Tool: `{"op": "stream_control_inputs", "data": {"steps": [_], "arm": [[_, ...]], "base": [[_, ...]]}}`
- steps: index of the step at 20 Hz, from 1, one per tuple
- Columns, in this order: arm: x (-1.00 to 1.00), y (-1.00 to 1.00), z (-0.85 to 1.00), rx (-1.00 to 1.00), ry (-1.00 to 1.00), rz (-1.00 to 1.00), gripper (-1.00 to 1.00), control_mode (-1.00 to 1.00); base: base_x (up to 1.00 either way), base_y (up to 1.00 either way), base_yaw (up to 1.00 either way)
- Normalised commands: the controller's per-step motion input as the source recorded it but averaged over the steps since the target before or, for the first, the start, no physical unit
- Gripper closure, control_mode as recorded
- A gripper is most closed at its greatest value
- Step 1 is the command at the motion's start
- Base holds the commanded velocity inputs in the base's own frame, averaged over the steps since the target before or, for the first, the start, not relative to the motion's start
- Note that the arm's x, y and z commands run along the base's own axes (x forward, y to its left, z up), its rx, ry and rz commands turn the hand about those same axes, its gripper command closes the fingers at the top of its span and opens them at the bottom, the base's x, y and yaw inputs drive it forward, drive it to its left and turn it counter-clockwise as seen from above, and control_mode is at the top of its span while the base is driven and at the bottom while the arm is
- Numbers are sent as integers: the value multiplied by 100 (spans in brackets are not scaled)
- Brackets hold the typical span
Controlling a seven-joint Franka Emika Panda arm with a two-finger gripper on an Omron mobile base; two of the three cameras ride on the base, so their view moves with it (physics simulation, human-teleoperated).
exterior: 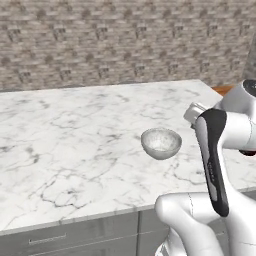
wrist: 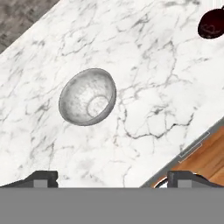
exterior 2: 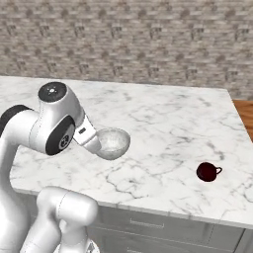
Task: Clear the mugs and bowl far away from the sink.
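Note:
The pale speckled bowl (exterior: 161,143) stands upright on the white marble counter (exterior: 75,140), about midway between its front and back edges. In the hand view the bowl (wrist: 87,97) lies below and ahead of my gripper (wrist: 113,179). The gripper is open, its fingertips (wrist: 41,178) wide apart with nothing between them, hovering above the counter. The dark maroon mug (exterior 2: 206,171) sits to the bowl's right, close to the front edge, handle pointing right; it also shows as the mug (wrist: 212,24) in a corner of the hand view. The bright red mug and the sink are out of view.
A brick wall (exterior: 125,40) backs the counter. The counter ends at the right over wooden floor (exterior 2: 244,111). Grey drawers (exterior 2: 148,225) run under the front edge. My arm (exterior 2: 54,123) leans over the counter just left of the bowl (exterior 2: 113,142).

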Motion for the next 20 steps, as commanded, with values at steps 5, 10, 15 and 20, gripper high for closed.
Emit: {"op": "stream_control_inputs", "data": {"steps": [5,10,15,20], "arm": [[-1,0,7,-6,-1,41,-100,-100],[-19,4,1,-9,-3,29,-100,-100],[-12,14,19,-18,-8,1,-100,-100],[-21,4,5,-3,0,0,-100,-100]], "base": [[0,0,0],[0,0,0],[0,0,0],[0,0,0]]}}
